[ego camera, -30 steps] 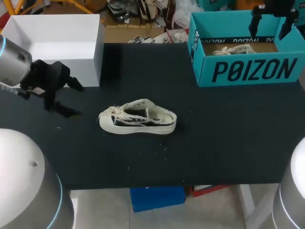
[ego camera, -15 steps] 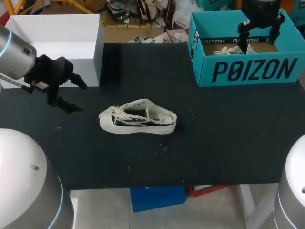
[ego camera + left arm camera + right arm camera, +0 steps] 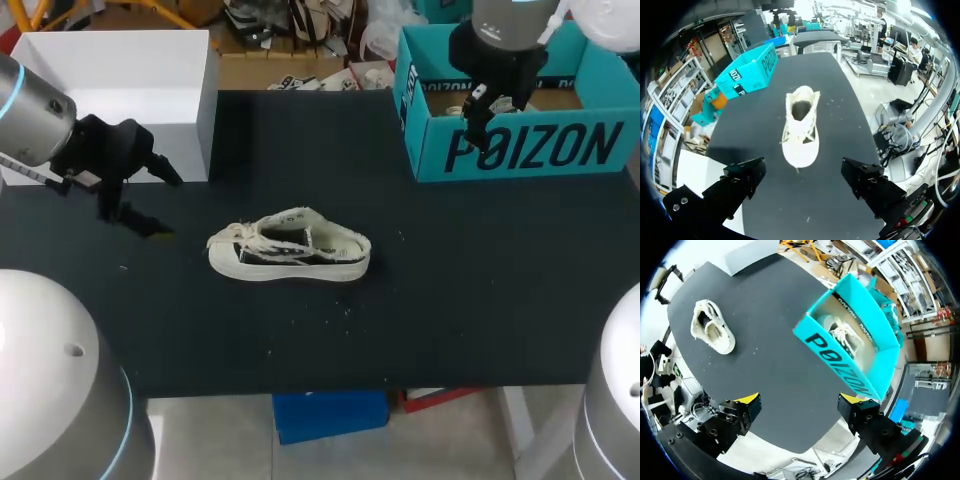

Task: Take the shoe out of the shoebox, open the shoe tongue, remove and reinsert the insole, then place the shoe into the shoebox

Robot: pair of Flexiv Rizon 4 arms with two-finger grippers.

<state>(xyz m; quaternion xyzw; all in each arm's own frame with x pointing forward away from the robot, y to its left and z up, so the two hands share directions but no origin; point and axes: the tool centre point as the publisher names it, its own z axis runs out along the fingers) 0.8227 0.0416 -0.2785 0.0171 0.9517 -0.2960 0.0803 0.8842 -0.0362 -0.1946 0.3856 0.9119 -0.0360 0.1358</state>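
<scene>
1. Left gripper [image 3: 805,172]: spread wide, gripping nothing, hanging high above the black table [image 3: 450,300].
2. Straight ahead of its fingers, near but not touching: the shoe [image 3: 801,130], upright on its sole on the table, toe pointed back toward this gripper, opening facing up, laces loose.
3. Farther ahead, beyond the heel and off to one side: the teal shoebox [image 3: 747,70], open at the top.
4. Just beside this gripper, at the table's edge: a white box [image 3: 110,80].
5. Right gripper [image 3: 801,402]: likewise wide open, yellow tips far apart, nothing between them; in the head view, high above the shoebox near its front wall.
6. Ahead of and below it: the shoebox interior, with a second shoe [image 3: 845,335], pale and laced, lying inside.
7. Well apart from the right gripper, far across the table: the shoe outside the box.
</scene>
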